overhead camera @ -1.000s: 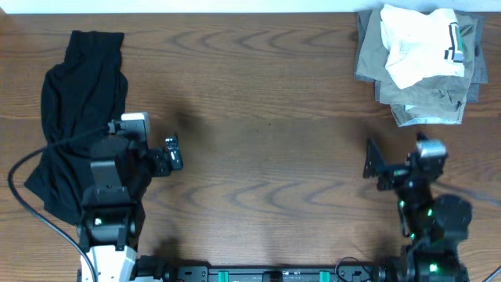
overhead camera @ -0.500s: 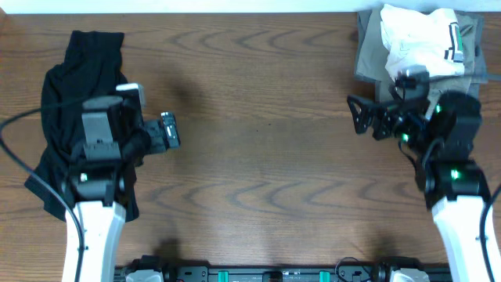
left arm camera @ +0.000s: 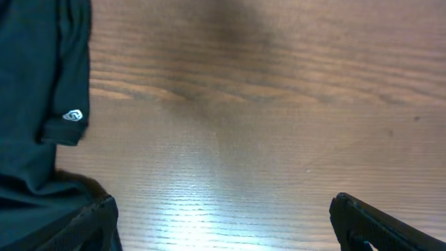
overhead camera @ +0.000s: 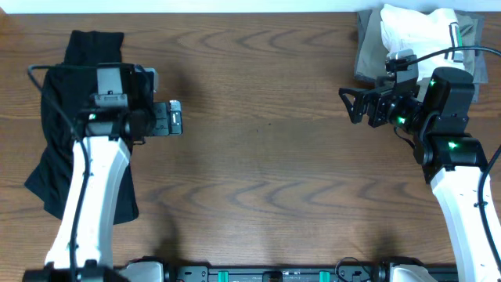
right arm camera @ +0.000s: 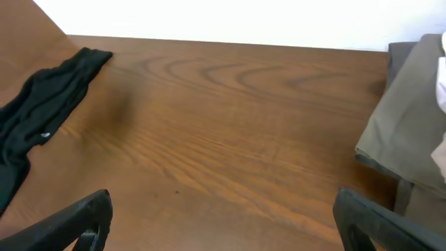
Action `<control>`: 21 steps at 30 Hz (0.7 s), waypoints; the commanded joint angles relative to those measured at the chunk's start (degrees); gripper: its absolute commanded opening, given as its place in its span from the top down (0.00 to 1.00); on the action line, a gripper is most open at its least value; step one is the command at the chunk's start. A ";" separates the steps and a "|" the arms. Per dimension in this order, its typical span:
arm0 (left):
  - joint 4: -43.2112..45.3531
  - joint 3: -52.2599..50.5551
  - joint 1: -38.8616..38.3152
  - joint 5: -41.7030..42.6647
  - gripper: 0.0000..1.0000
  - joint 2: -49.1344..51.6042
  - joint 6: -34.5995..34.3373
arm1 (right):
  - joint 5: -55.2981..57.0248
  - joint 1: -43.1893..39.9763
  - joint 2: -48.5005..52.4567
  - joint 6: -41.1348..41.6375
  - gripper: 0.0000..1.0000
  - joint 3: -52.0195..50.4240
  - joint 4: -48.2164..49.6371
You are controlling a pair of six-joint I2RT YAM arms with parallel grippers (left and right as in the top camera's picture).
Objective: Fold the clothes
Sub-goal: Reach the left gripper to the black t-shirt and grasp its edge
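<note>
The black garment [overhead camera: 59,149] lies crumpled in a long strip down the table's left side, partly under my left arm. It shows at the left of the left wrist view [left arm camera: 35,90] with its tiny white logo [left arm camera: 72,115], and at the far left of the right wrist view [right arm camera: 42,104]. My left gripper [overhead camera: 175,119] is open and empty, above bare wood just right of the garment. My right gripper [overhead camera: 354,106] is open and empty, above bare wood left of the folded pile.
A pile of folded olive/grey garments [overhead camera: 374,59] with a white striped-trim garment [overhead camera: 419,35] on top sits at the back right corner; its edge shows in the right wrist view [right arm camera: 408,118]. The wooden table [overhead camera: 266,157] spans the view.
Both arms have reached away from the front edge. The left gripper moved back beside the garment's upper half; the right gripper moved back and left, near the folded pile.
</note>
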 commanded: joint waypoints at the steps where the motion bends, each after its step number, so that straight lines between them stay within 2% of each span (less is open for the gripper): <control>1: 1.40 1.05 0.33 -0.09 0.02 2.64 2.32 | -1.66 -0.79 0.13 -0.74 0.01 1.44 0.37; 7: 5.77 4.83 4.46 -2.05 0.02 9.35 -6.67 | -1.27 -0.74 2.43 -1.14 0.01 1.44 1.27; 14: 10.75 13.00 9.97 -6.91 0.02 17.64 -6.69 | -1.27 -0.72 7.34 -1.95 0.04 1.44 1.20; 16: 14.25 13.35 10.34 -10.95 0.02 18.97 -6.69 | -1.27 -0.72 9.03 -1.95 0.07 1.44 1.18; 21: 21.11 13.35 10.34 -22.23 0.10 22.60 -4.81 | -1.27 -0.72 13.22 -1.95 0.11 1.42 0.87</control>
